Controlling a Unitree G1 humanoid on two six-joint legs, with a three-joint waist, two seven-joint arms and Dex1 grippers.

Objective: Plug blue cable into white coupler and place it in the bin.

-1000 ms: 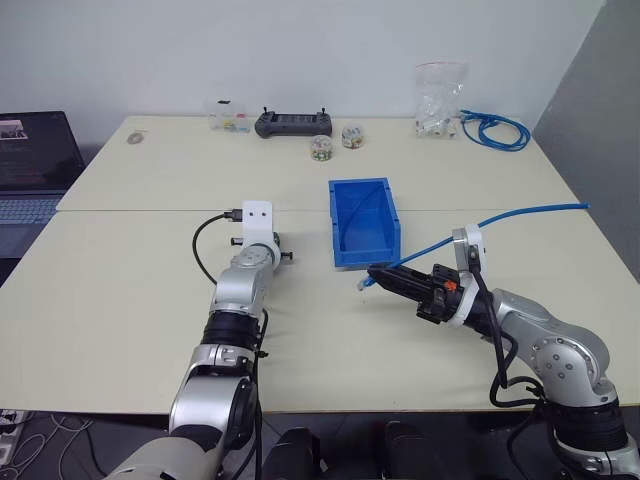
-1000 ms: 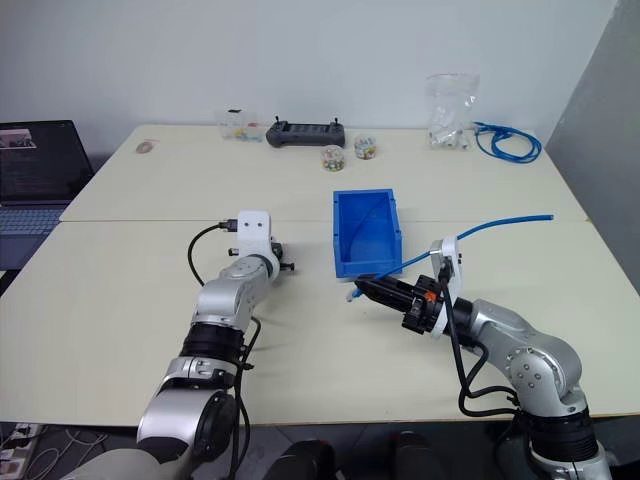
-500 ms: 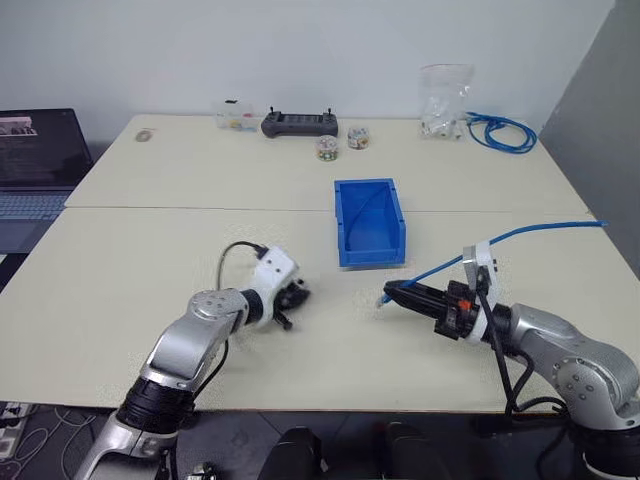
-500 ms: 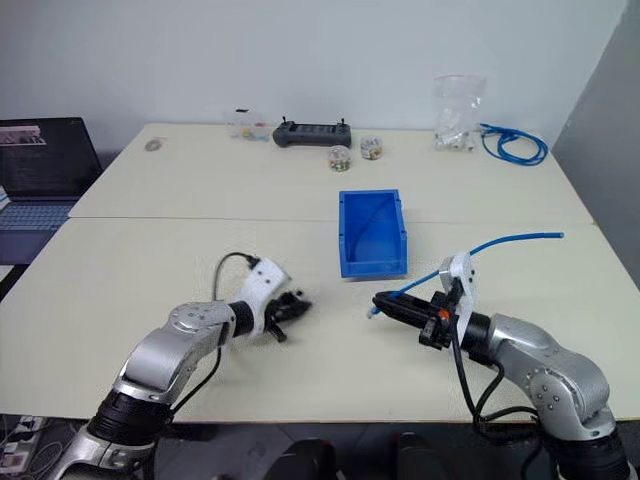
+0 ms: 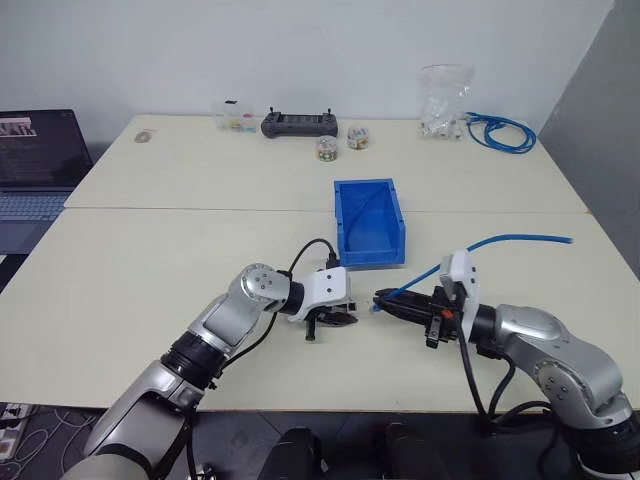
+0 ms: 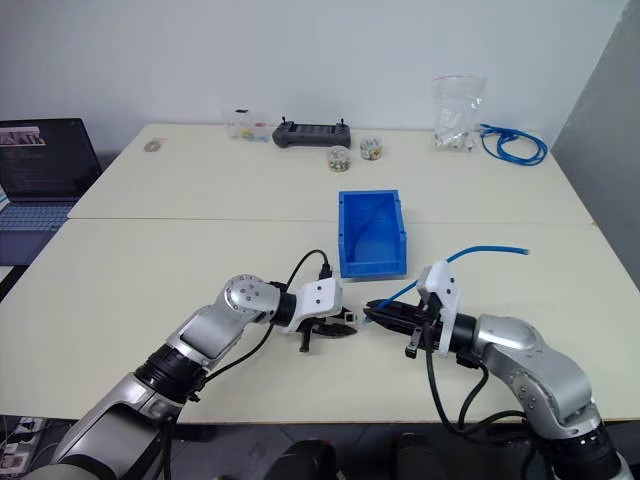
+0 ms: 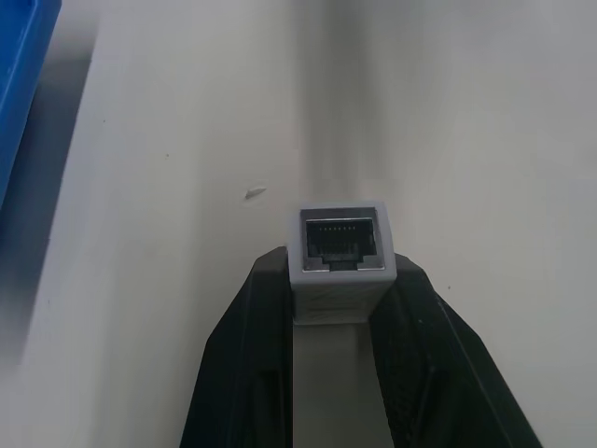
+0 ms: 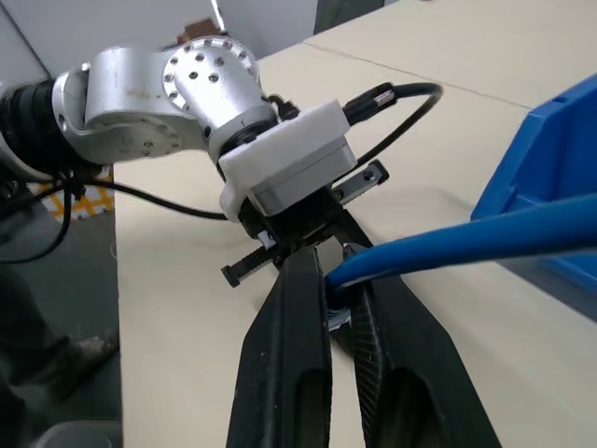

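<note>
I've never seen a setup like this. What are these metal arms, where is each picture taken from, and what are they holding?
They are a humanoid robot's two arms. The two wide pictures come from cameras in its head, looking down on a table; the two close-ups come from cameras on its wrists. The left gripper is shut on the white coupler, a small socket block. The right gripper is shut on the blue cable near its plug, facing the coupler. Behind them stands the bin. At the far edge lie a black controller, small jars and a coiled blue cable.

The blue cable's plug is hidden between the right gripper's fingers (cable cut off at the edge)
</note>
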